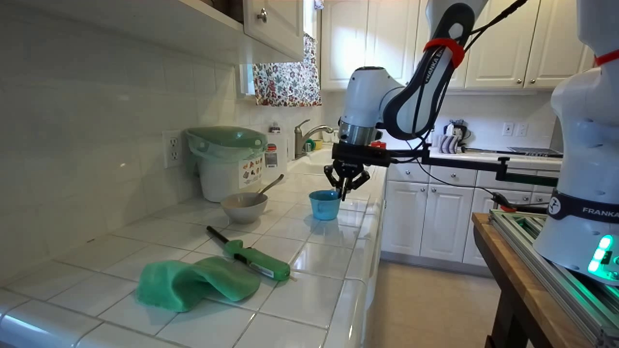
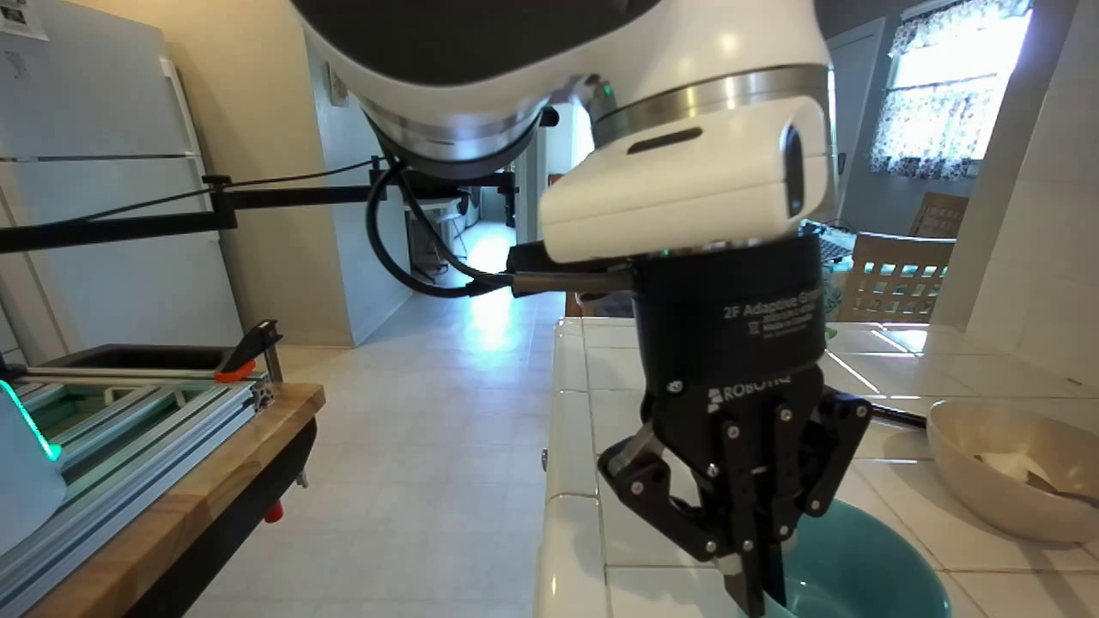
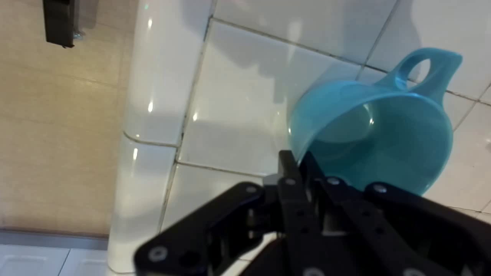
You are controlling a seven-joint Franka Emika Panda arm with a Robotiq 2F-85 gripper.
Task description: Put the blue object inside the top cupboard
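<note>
My end effector (image 3: pixel 298 161) is clenched on the rim of the blue cup (image 3: pixel 383 142): in the wrist view I see one of its fingers (image 3: pixel 285 165) outside the wall and its partner inside, the plastic nipped between them. The cup's body lies off to one side of that grip, beneath the black linkage, and its handle (image 3: pixel 443 74) stands clear of the fingers. In an exterior view it looks upright on the counter (image 1: pixel 309 299).

Near it I have a bowl (image 1: pixel 244 212) with a utensil (image 1: pixel 271 186) leaning in it, then a green lighter (image 1: pixel 266 261) with the green cloth (image 1: pixel 193 285) just beside. Past the bowl, by the wall, stands a green-lidded container (image 1: pixel 225 169). Higher up, well apart from the cup, hangs the overhead cupboard (image 1: pixel 278 29).
</note>
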